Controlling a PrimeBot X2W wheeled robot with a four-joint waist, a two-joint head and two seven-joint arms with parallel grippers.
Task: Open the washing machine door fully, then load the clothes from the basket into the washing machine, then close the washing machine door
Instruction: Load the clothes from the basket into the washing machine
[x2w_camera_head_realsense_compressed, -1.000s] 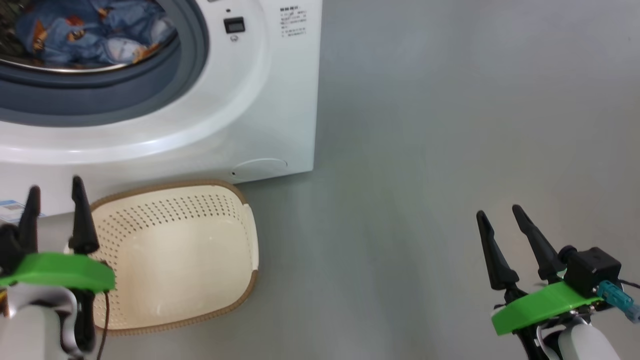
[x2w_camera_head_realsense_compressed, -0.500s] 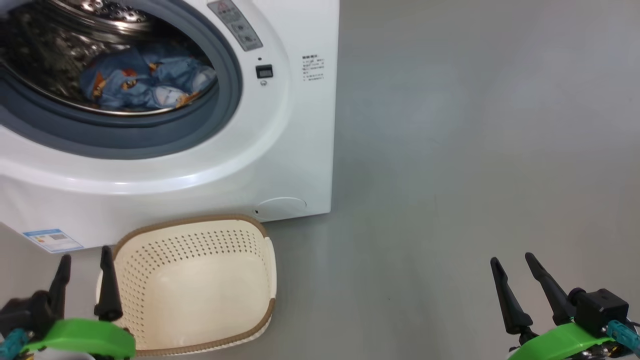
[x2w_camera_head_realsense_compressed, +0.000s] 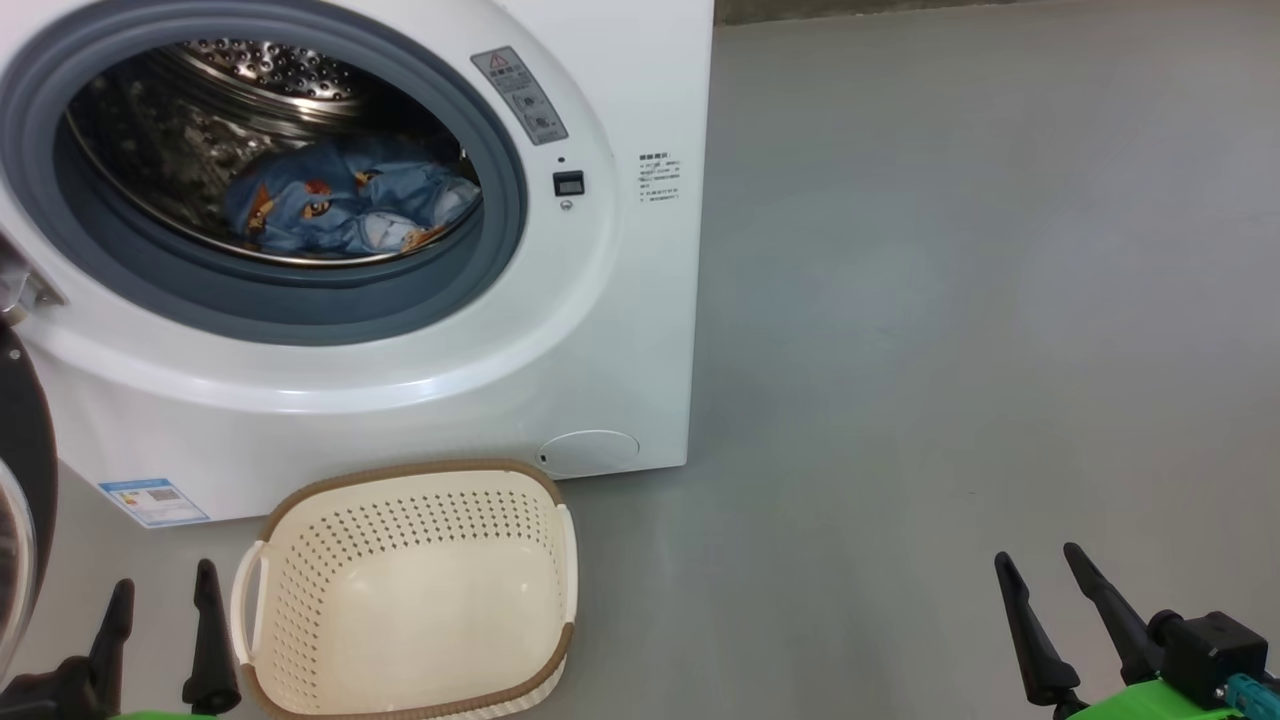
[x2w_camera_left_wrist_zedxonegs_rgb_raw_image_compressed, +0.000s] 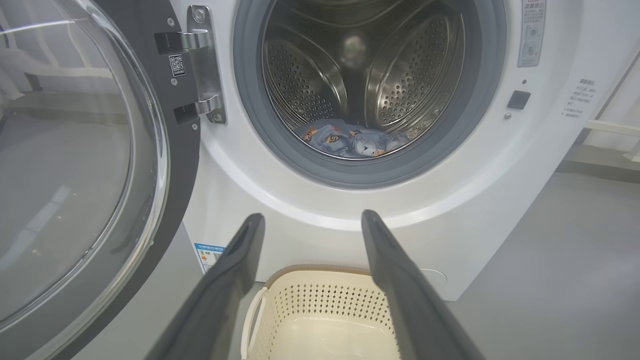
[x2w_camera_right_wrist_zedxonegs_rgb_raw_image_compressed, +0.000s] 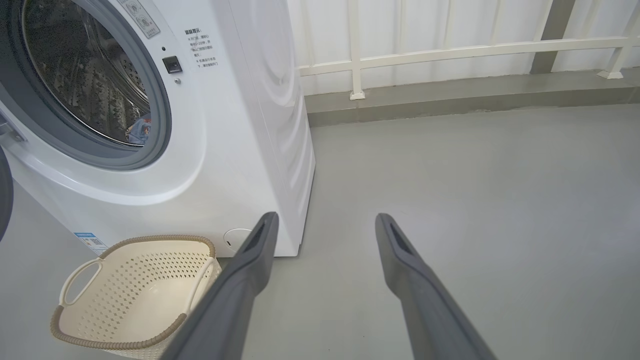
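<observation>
Loading looks done: clothes (x2w_camera_head_realsense_compressed: 345, 205) lie in the drum (x2w_camera_left_wrist_zedxonegs_rgb_raw_image_compressed: 400, 75) of the washing machine (x2w_camera_head_realsense_compressed: 640, 320), basket (x2w_camera_head_realsense_compressed: 400, 471) sits bare on the floor (x2w_camera_head_realsense_compressed: 950, 350) before it, and left gripper (x2w_camera_head_realsense_compressed: 163, 578) and right gripper (x2w_camera_head_realsense_compressed: 1036, 553), jaws apart and unladen, must next swing the wide-open washing machine door (x2w_camera_left_wrist_zedxonegs_rgb_raw_image_compressed: 75, 175) shut.

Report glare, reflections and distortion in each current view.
Head view: even soft light, a bright sheen band on the washing machine below its opening. Left wrist view: the washing machine door glass mirrors pale surroundings; left gripper looks soft up close. Right wrist view: wide-angle lens bows the machine's side.
</observation>
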